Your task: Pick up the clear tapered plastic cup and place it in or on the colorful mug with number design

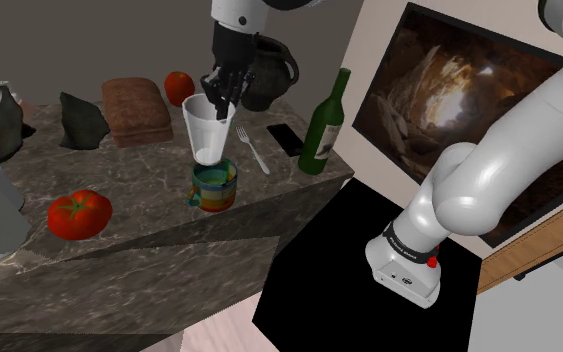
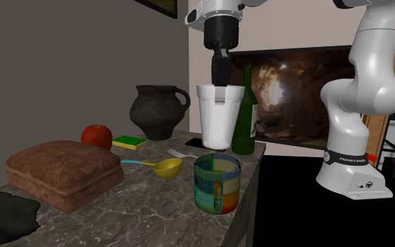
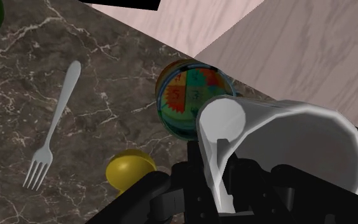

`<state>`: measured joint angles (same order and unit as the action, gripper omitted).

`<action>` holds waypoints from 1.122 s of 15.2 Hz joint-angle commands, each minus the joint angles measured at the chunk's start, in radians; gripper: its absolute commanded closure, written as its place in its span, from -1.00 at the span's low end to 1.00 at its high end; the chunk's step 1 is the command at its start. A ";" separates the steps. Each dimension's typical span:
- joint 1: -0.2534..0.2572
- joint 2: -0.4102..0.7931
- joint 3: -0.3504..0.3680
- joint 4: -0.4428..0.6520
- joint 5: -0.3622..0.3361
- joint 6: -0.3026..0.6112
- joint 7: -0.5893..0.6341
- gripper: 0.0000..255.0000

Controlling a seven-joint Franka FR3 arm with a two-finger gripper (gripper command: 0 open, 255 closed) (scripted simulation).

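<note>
Pick-up is complete: the black jaws are clamped on the rim of the pale tapered plastic cup (image 1: 207,128), which hangs clear of the dark marbled surface (image 1: 139,190), apparently just above and slightly behind the colourful numbered mug (image 1: 214,187), so lowering and release remain.

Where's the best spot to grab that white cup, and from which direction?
Probably the rim, from above, pinching its wall as the gripper does now. The cup hangs upright with its mouth open upward, and its body looks too wide to span.
</note>
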<state>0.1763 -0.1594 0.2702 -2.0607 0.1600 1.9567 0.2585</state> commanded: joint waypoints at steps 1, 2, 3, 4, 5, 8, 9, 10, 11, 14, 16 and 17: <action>0.001 0.002 0.002 -0.028 0.002 0.031 -0.002 1.00; 0.001 0.005 0.002 -0.039 0.002 0.044 -0.003 1.00; 0.002 0.008 0.003 -0.049 0.002 0.057 -0.004 1.00; 0.002 0.011 0.004 -0.059 0.002 0.071 -0.005 1.00; 0.002 0.014 0.004 -0.070 0.002 0.084 -0.006 1.00; 0.003 0.023 0.006 -0.092 0.002 0.114 -0.008 1.00; 0.003 0.023 0.006 -0.092 0.002 0.114 -0.008 1.00; 0.003 0.023 0.006 -0.092 0.002 0.114 -0.008 1.00; 0.003 0.023 0.006 -0.092 0.002 0.114 -0.008 1.00; 0.003 0.023 0.006 -0.092 0.002 0.114 -0.008 1.00; 0.003 0.023 0.006 -0.092 0.002 0.114 -0.008 -1.00; 0.003 0.023 0.006 -0.091 0.002 0.114 -0.008 -1.00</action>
<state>0.1794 -0.1366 0.2762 -2.1522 0.1625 2.0710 0.2505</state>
